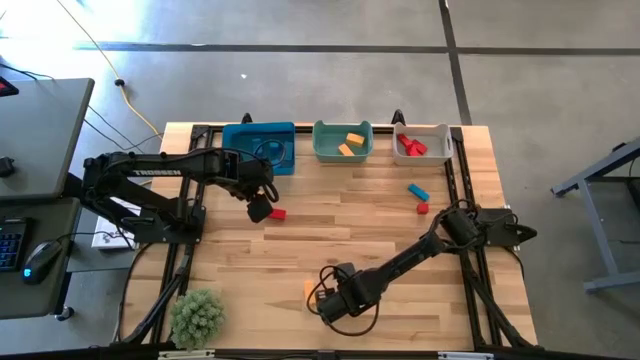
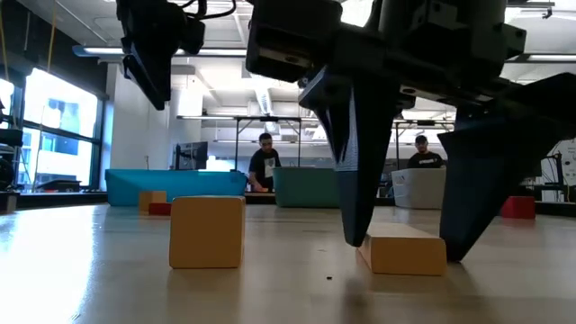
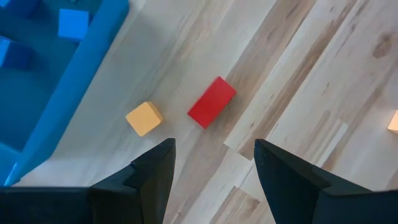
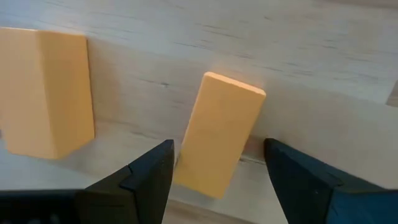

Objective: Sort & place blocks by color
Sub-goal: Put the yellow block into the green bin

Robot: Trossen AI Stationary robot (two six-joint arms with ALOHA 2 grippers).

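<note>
Right wrist view: spread right gripper (image 4: 214, 180) straddles an orange bar (image 4: 219, 134) lying near the table's (image 1: 400, 220) front edge; rigid, light, best pinched across its long flat sides. Left gripper (image 3: 214, 177), spread, hovers above a red bar (image 3: 211, 102).

Three bins (image 1: 343, 142) stood on the table: one blue, one teal, one white. Two orange blocks (image 4: 219, 134) lay at the right gripper's (image 4: 214, 171) fingertips.

We see a worktop (image 1: 330, 230) of pale, smooth wood planks with visible grain. The orange blocks (image 4: 219, 134) look matt and smooth-faced, the red block (image 3: 211, 102) likewise. The blue bin (image 3: 56, 93) looks like smooth plastic.
</note>
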